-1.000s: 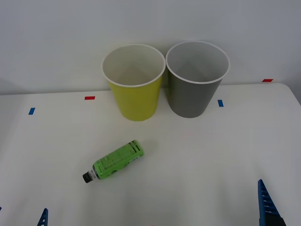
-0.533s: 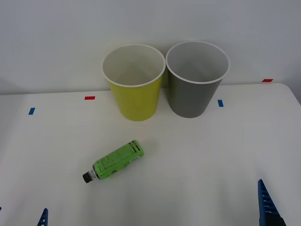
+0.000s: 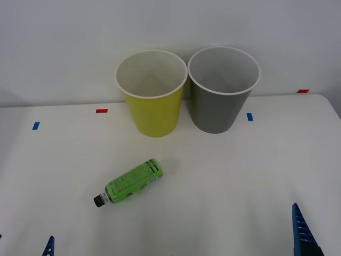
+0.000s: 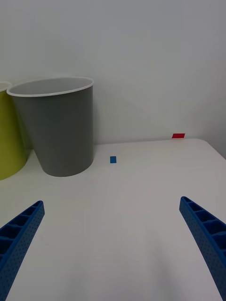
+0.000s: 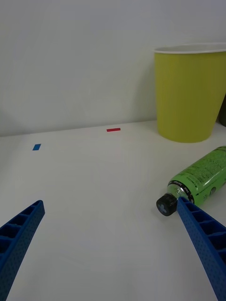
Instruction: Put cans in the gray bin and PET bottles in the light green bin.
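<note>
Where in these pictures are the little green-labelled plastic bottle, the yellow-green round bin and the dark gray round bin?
small green-labelled plastic bottle (image 3: 132,182): front view, middle of its label.
yellow-green round bin (image 3: 153,114): front view, its outer wall.
dark gray round bin (image 3: 216,111): front view, its outer wall.

Front view cuts both arms at the bottom edge, just blue fingertips (image 3: 301,229) poking up. In the left wrist view the PET bottle (image 5: 202,176) runs off the edge, one finger (image 5: 202,235) covering part of its neck. Label print unreadable.
</note>
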You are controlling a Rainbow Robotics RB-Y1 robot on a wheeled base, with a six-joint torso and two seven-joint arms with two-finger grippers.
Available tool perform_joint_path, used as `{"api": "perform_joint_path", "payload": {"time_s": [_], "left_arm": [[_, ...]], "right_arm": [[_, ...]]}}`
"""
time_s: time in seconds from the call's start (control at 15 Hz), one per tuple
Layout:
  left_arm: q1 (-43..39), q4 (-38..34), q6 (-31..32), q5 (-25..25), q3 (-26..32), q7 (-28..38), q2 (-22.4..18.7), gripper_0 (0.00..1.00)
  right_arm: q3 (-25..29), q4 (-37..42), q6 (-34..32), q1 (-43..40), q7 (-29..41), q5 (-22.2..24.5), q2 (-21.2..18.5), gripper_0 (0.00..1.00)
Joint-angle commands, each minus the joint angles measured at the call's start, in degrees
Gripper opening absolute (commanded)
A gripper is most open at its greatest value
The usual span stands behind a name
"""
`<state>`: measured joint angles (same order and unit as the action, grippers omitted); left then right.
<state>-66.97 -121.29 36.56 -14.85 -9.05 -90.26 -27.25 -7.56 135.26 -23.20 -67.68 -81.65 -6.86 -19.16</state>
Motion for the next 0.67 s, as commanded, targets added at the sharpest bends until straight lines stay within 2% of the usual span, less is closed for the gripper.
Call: {"api": "perform_joint_path", "payload": {"time_s": [0.07,0.67], "left_arm": [[0.0,0.0,0.0,0.0,0.0,0.0,0.0,0.97],[0.0,0.0,0.0,0.0,0.0,0.0,0.0,0.97]], "right_arm": [[0.0,0.0,0.0,0.0,0.0,0.0,0.0,1.0],[0.0,0.0,0.0,0.0,0.0,0.0,0.0,1.0]]}}
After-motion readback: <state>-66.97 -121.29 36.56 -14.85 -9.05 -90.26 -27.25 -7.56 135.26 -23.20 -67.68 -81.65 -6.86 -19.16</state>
